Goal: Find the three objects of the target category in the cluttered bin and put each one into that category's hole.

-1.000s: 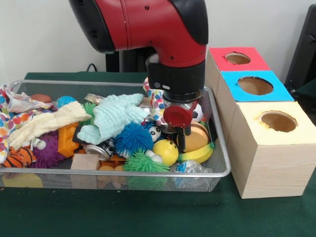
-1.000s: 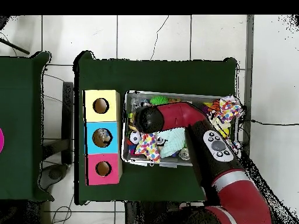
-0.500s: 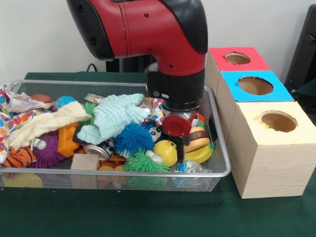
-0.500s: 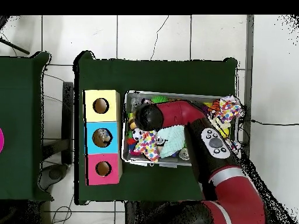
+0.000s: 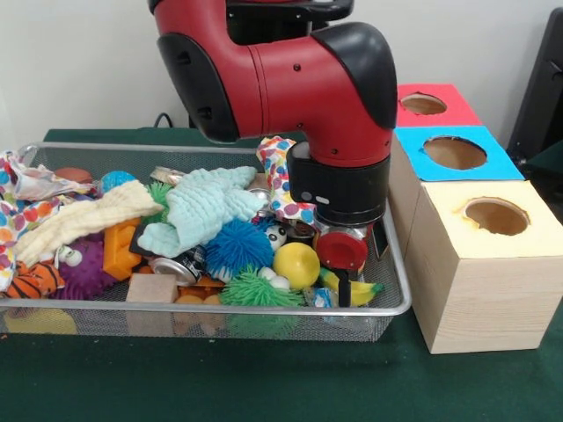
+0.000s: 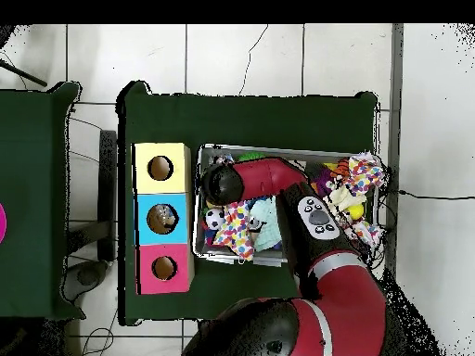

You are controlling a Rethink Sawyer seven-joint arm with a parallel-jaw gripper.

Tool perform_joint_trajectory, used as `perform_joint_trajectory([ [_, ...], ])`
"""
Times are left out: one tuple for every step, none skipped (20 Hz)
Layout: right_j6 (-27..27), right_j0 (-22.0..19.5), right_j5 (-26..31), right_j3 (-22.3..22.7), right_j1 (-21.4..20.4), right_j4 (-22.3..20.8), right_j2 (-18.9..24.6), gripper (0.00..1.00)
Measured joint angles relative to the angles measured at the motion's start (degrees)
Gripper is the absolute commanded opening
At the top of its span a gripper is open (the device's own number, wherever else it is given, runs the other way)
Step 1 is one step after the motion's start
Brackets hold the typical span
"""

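The gripper was down in the wire bin's corner by the yellow box, just over a toy banana. I cannot tell if it held anything. The banana looked light and smooth; its middle seemed best to grab.

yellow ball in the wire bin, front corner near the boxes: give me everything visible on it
The smooth yellow ball looks like glossy plastic or rubber, round and intact, with a highlight on top. It sits in the wire mesh bin near the front rim, on top of the clutter. A blue spiky ball presses against its left side, and a green spiky ball lies below and left. The gripper hangs just to its right, not holding it; contact there is unclear. The overhead view hides it under the arm.
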Motion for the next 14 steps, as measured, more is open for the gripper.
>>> perform_joint_trajectory([
  [0.00,0.14,0.02,-0.08,-0.02,0.07,-0.15,1.00],
  [0.00,0.44,0.02,-0.23,0.02,0.14,-0.44,1.00],
  [0.00,0.64,0.04,-0.34,0.01,0.19,-0.63,1.00],
  [0.00,0.82,0.04,-0.44,0.01,0.25,-0.81,1.00],
  [0.01,0.93,0.04,-0.49,0.01,0.30,-0.93,1.00],
  [0.01,1.04,0.04,-0.55,0.01,0.35,-1.05,1.00],
  [0.01,1.10,0.02,-0.56,0.01,0.48,-1.15,1.00],
  [0.01,1.09,0.02,-0.57,0.02,0.69,-1.20,1.00],
  [0.01,1.08,0.02,-0.57,0.03,0.89,-1.25,1.00],
  [0.01,1.06,0.02,-0.58,0.06,1.02,-1.25,1.00],
  [0.01,1.04,0.02,-0.58,0.08,1.08,-1.25,1.00],
  [0.01,0.97,0.04,-0.62,0.14,1.23,-1.24,1.00],
  [0.01,0.90,0.05,-0.65,0.21,1.36,-1.23,1.00],
  [0.01,0.79,0.06,-0.71,0.31,1.67,-1.22,1.00],
])
